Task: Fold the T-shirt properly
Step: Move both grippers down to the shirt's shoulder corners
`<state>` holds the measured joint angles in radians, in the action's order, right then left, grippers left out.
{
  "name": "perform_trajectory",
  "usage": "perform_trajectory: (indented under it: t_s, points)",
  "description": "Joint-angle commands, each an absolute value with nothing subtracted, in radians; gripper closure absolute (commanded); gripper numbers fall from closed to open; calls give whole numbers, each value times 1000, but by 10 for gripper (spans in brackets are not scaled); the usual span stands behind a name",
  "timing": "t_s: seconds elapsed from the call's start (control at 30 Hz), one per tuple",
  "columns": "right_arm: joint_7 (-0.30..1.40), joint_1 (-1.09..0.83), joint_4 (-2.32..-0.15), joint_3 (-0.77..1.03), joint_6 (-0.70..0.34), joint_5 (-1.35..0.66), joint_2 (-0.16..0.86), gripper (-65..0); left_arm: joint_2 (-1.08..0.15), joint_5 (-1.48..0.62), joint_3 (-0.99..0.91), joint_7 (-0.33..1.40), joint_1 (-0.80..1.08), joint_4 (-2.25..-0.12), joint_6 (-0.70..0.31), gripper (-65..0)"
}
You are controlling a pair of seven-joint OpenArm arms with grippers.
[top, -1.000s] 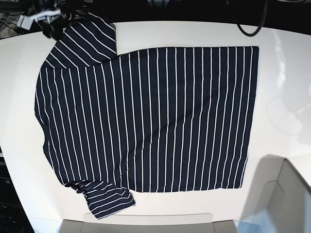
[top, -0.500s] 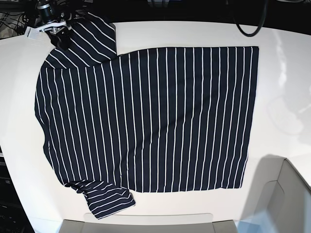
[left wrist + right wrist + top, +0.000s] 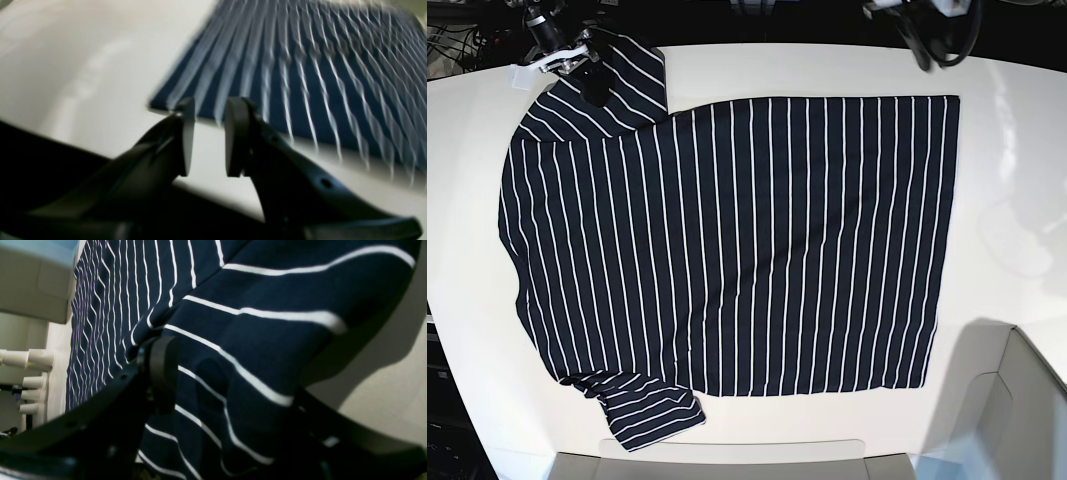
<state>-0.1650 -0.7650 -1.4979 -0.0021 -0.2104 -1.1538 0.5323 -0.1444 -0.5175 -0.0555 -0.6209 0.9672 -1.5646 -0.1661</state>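
Note:
The dark navy T-shirt (image 3: 727, 240) with thin white stripes lies spread flat on the white table (image 3: 827, 70), hem to the right, sleeves at the top left and bottom left. My right gripper (image 3: 587, 78) is over the top-left sleeve (image 3: 622, 75). In the right wrist view its jaws stand wide apart (image 3: 230, 390) with sleeve fabric (image 3: 253, 340) between them, covering the right finger. My left gripper (image 3: 208, 136) is open by a narrow gap and empty, just above the table beside the shirt's hem corner (image 3: 173, 96). That view is blurred.
A pale box (image 3: 1017, 400) stands at the bottom right, with a flap along the bottom edge (image 3: 727, 462). Cables (image 3: 937, 55) hang at the top right. White posts (image 3: 30, 358) stand past the shirt in the right wrist view.
My right gripper has moved right, from the table's top-left corner onto the top-left sleeve. My left arm has come into the base view at the top right. The shirt has not shifted.

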Motion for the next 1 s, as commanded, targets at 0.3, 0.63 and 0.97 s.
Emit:
perform_trajectory:
  t_s: [0.3,0.63,0.97]
  points:
    - [-133,-777,-1494,1,-179,-1150,562,-265,-403,-1138,-50,-257,903,-1600,-300,-184]
    - [-133,-777,-1494,1,-179,-1150,564,-265,-417,-1251,-153,-59,819,-1457,-300,-184]
    - [-133,-769,-1501,-7,-179,-1150,565,-265,-415,-1244,-231,228,720,-1405,-300,-184]
